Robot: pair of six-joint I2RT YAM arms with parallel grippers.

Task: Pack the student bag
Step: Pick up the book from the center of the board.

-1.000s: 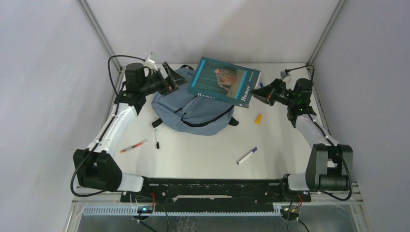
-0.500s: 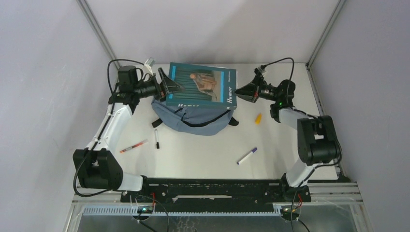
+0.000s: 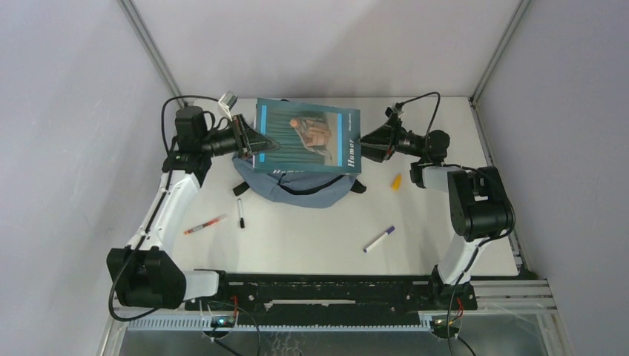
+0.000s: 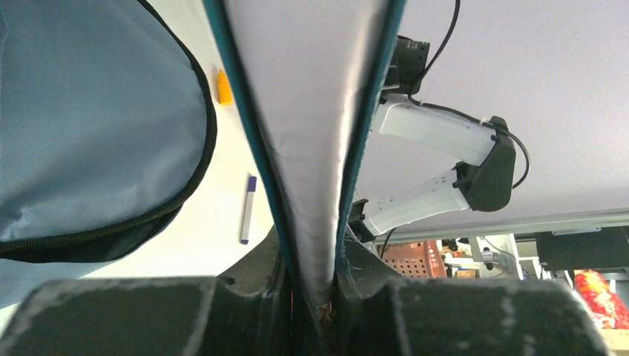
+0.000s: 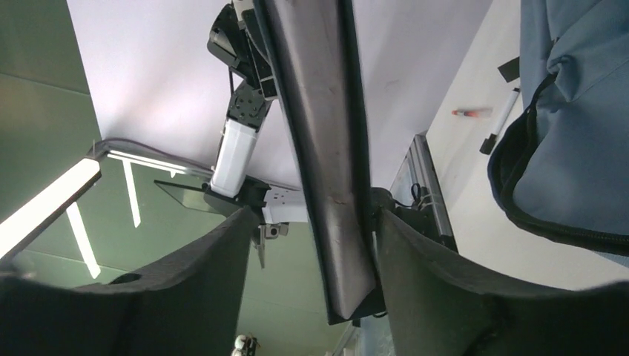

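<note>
The grey-blue student bag (image 3: 297, 185) lies at the back of the table, and its open black-zippered mouth shows in the right wrist view (image 5: 571, 133). Above it hangs a teal book (image 3: 308, 137). My left gripper (image 3: 252, 141) is shut on the book's left edge, with the page block (image 4: 311, 111) pinched between its jaws (image 4: 315, 297). My right gripper (image 3: 367, 144) is at the book's right edge. It stands open (image 5: 311, 274), and the book's page edge lies loosely between its fingers, near the right one.
An orange piece (image 3: 396, 181) lies on the table to the right of the bag, and a purple-capped pen (image 3: 379, 239) lies nearer the front. A black marker (image 3: 240, 213) and a red pen (image 3: 205, 224) lie at the front left. Grey walls close in the back and sides.
The book has moved left to hang over the bag. My left gripper has closed on its left edge, and my right gripper, which was carrying it, has opened.
</note>
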